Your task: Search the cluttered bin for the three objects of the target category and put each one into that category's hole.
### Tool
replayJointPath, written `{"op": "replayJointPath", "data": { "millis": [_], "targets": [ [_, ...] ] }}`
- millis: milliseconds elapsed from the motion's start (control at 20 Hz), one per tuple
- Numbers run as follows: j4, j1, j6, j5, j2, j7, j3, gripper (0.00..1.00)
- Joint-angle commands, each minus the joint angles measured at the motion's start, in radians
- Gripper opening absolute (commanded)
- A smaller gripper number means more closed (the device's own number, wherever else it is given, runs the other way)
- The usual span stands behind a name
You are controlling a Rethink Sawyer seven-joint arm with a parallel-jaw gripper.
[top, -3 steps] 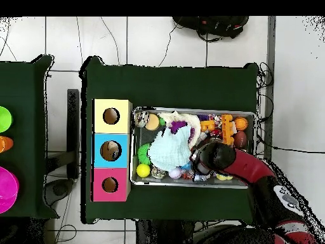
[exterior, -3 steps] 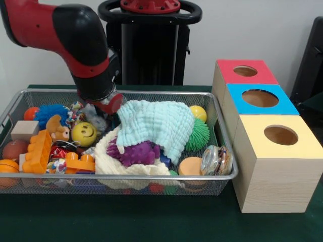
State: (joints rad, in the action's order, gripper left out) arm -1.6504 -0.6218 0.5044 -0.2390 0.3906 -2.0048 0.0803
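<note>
1 red and black arm (exterior, -3 steps: 75,40) bends down into the wire bin (exterior, -3 steps: 151,93), its gripper (exterior, -3 steps: 103,108) buried among toys beside the mint cloth (exterior, -3 steps: 154,123); its grip cannot be judged. 3 holed boxes (exterior, -3 steps: 272,141) stand alongside.

Even, fairly bright indoor light is seen in both views. In the front view a soft shadow is cast under the wire bin (exterior, -3 steps: 222,177) onto the green bench (exterior, -3 steps: 151,222). Mild glare is shown on the arm's (exterior, -3 steps: 75,35) glossy shell. Fine detail is slightly soft throughout.
</note>
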Motion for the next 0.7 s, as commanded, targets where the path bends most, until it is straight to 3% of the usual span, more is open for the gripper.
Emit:
{"op": "replayJointPath", "data": {
  "millis": [50,300,350,700],
  "targets": [
    [-0.089,-0.046,-0.231,-0.168,-0.177,0.063,0.067,1.00],
    [-0.084,-0.063,-0.271,-0.179,-0.185,0.040,0.078,1.00],
    [-0.084,-0.072,-0.273,-0.184,-0.186,0.039,0.087,0.00],
    [-0.079,-0.118,-0.211,-0.164,-0.184,0.055,0.138,0.00]
  ]
}}
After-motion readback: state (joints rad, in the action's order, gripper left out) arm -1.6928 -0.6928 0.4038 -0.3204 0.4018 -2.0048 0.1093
